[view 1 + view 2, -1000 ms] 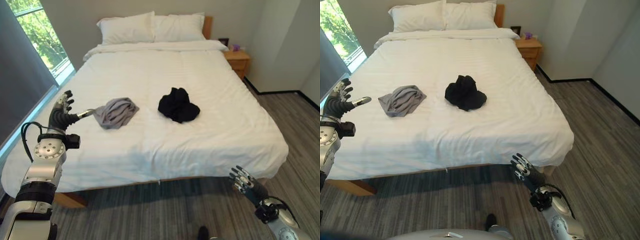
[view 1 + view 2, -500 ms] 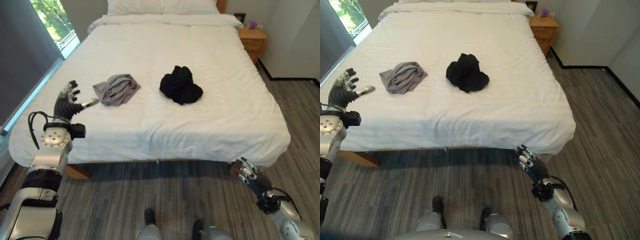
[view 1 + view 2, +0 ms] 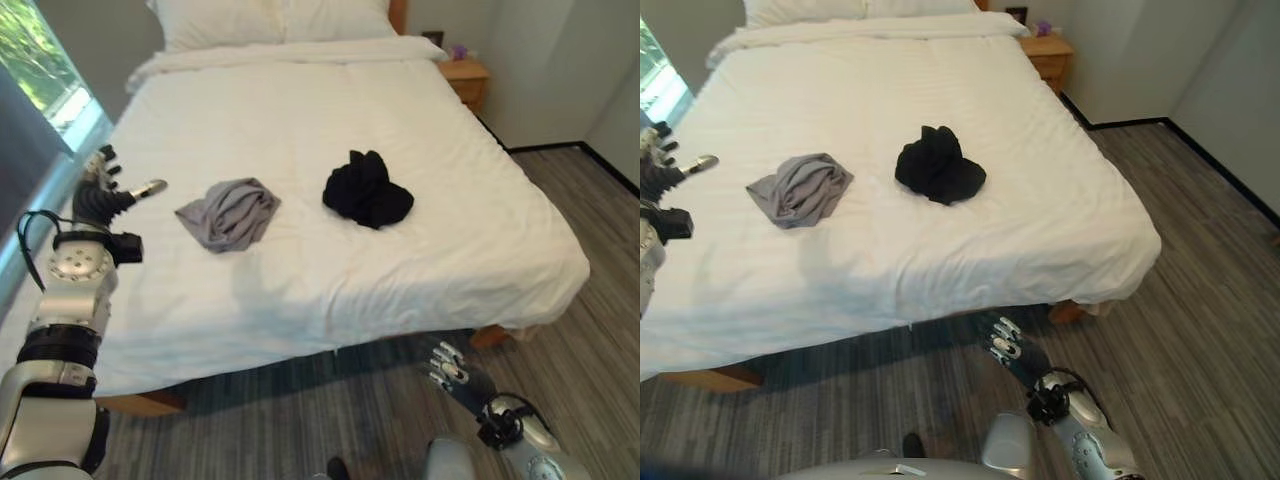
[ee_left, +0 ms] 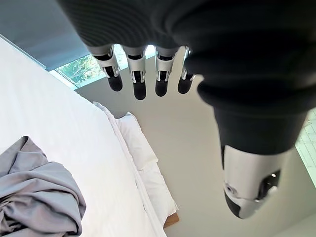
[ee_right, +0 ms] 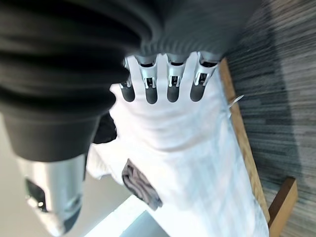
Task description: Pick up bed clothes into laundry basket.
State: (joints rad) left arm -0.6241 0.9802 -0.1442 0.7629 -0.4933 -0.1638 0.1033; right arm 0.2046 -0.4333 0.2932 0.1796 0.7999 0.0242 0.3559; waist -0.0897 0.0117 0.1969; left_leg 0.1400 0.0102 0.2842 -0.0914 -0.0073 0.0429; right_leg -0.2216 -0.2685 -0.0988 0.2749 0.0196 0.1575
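A crumpled grey cloth (image 3: 229, 213) and a bunched black cloth (image 3: 366, 190) lie near each other on the white bed (image 3: 300, 120). The left robot hand (image 3: 104, 193) hangs over the bed's side edge near the grey cloth, fingers spread and holding nothing. The right robot hand (image 3: 452, 369) is low by the foot of the bed over the floor (image 3: 590, 330), fingers straight and empty.

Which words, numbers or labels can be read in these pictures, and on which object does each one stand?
None: no readable text shows.
The grey garment, the black garment and the white bed are plain.
The small items on the nightstand are too small to read.
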